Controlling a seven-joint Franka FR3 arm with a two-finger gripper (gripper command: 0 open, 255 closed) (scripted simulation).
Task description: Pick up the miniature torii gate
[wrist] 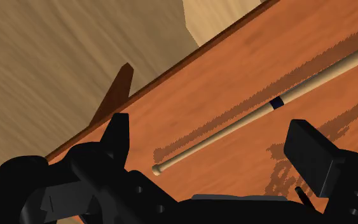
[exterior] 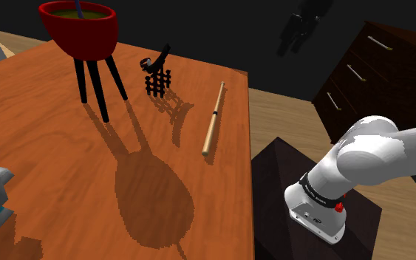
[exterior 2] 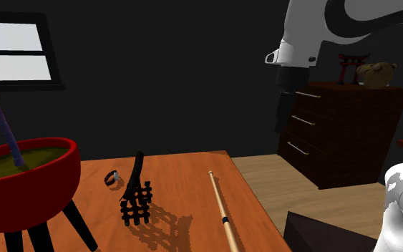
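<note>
A small black gate-like lattice with a slanted top bar [exterior: 158, 77] [exterior 2: 137, 197] stands on the orange wooden table [exterior: 66, 162], near its far edge. A red torii-shaped miniature [exterior 2: 350, 66] sits on the dark dresser [exterior 2: 343, 129]. My gripper [exterior 2: 283, 120] [exterior: 287, 40] hangs high above the table's edge, well away from both. In the wrist view the gripper [wrist: 212, 143] is open with nothing between its fingers. Below it lies a thin wooden stick [wrist: 247, 118].
A red bowl on black legs [exterior: 80, 29] [exterior 2: 21, 186] holds green liquid and a purple rod. The wooden stick [exterior: 213, 118] [exterior 2: 221, 204] lies by the table's edge. A small ring [exterior 2: 112, 177] sits beside the lattice. A teddy bear [exterior 2: 376, 74] is on the dresser.
</note>
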